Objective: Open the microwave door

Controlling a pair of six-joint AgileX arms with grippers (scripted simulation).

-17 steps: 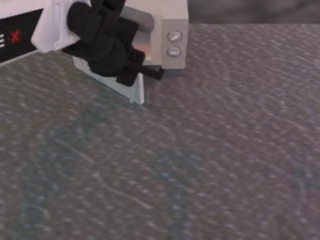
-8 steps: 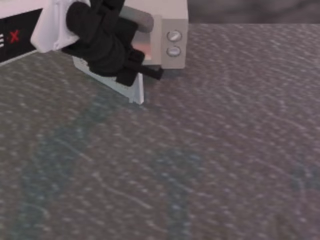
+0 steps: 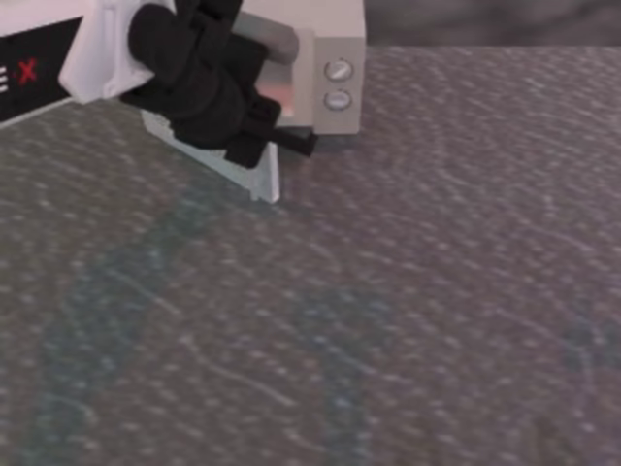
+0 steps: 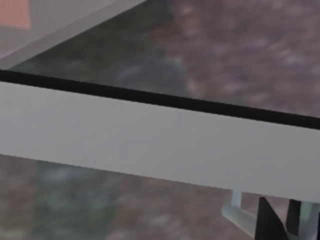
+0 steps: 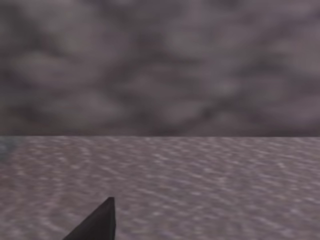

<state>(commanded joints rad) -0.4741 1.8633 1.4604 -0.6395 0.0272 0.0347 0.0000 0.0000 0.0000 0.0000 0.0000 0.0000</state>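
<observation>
1. Beige-white casing: the microwave (image 3: 325,58) sits at the far edge of the table (image 3: 408,311), left of centre in the top view, its two silver knobs (image 3: 338,83) on the narrow side panel facing the camera.

2. The microwave door (image 3: 247,173) stands swung out from the body, angled toward the near left, hinge side hidden under the arm. A strip of pinkish interior (image 3: 279,93) shows through the gap, so the cavity is already partly exposed.

3. Left gripper (image 3: 281,136) — black, reaching in from the top-left — sits at the door's free edge, between door and cavity mouth. Placed there, I judge, to keep hold of the handle strip while the panel swings on its arc.

4. Left wrist view: the door's broad pale face (image 4: 165,145) with its thin dark edging fills the picture, seen close and edge-on. Dark fingertips (image 4: 270,222) show at one corner beside a pale strip, likely the handle. Whether the pincer is pinching that strip or merely hooked behind it — cannot tell.

5. Right arm is parked out of the top view; its wrist view shows only bare table and one dark fingertip (image 5: 97,222). Spread or pressed together: cannot tell.

6. Judgement: opening is well under way, with more swing needed for fully open.
</observation>
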